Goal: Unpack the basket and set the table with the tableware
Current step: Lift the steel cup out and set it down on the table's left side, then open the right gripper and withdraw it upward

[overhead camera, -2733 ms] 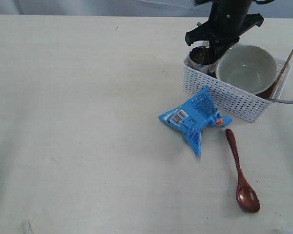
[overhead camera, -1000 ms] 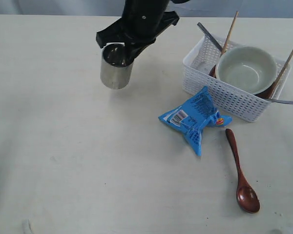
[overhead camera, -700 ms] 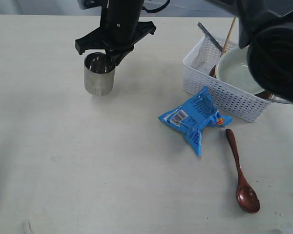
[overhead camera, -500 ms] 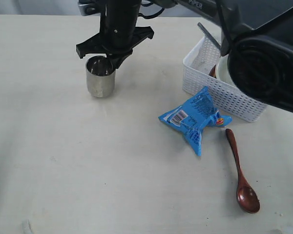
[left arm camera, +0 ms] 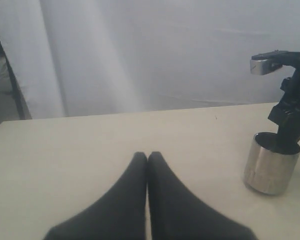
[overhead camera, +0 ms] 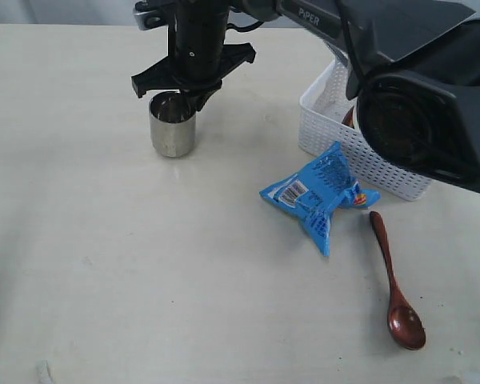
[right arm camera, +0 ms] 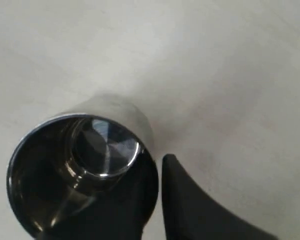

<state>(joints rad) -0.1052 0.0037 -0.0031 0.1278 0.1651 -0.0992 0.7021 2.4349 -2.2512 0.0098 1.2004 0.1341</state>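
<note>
basket (overhead camera: pixel 326 120) mostly hidden behind the arm (overhead camera: pixel 424 88), steel cup (right arm camera: pixel 90 150) cropped at right wrist view's edge

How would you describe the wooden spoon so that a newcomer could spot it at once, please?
Find the white lattice basket at the right of the cream table. Below it in the exterior view lies a crumpled blue packet, and just right of that packet the spoon lies flat, bowl end lowest. It alone is dark reddish-brown, slim and long-handled.
</note>
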